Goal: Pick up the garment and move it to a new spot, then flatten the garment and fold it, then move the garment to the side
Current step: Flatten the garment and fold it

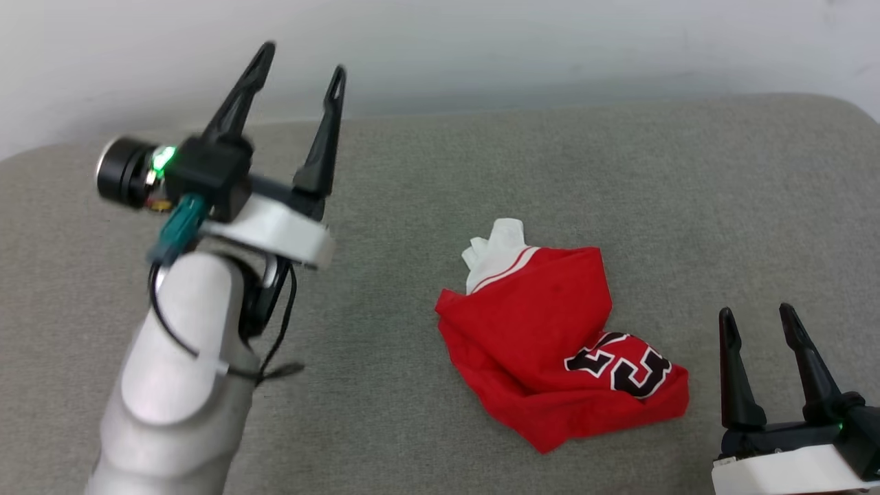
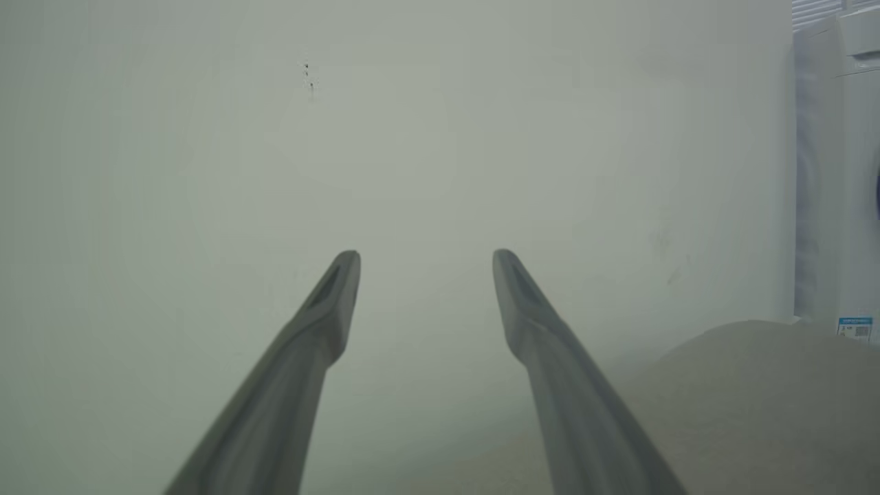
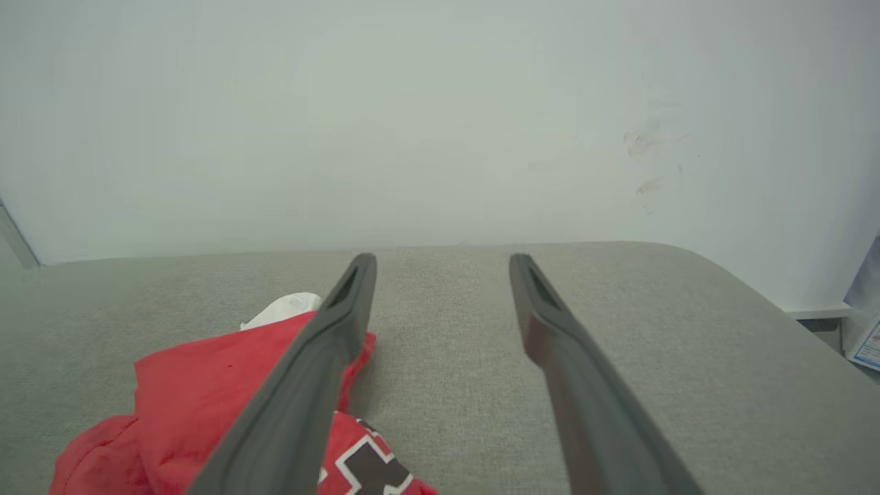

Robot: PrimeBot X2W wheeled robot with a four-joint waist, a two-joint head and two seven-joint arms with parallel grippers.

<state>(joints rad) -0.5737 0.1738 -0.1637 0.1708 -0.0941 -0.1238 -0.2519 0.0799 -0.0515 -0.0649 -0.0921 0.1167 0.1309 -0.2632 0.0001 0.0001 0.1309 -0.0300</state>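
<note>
The grey cushion [image 1: 619,172] is bearing the garment [image 1: 543,344], which is lying crumpled right of its middle. The left gripper [image 1: 302,60] is hovering well off to the garment's left, jaws apart. The right gripper [image 1: 755,313] is sitting just right of it, jaws likewise apart, gripping nothing.

We note that the garment [image 1: 536,337] lies bunched with most of its lettering folded out of sight, the right pincer [image 1: 755,311] is cut off at its base by the head view's lower edge, and the label [image 2: 854,326] on the white appliance [image 2: 835,172] is too small to read.
</note>
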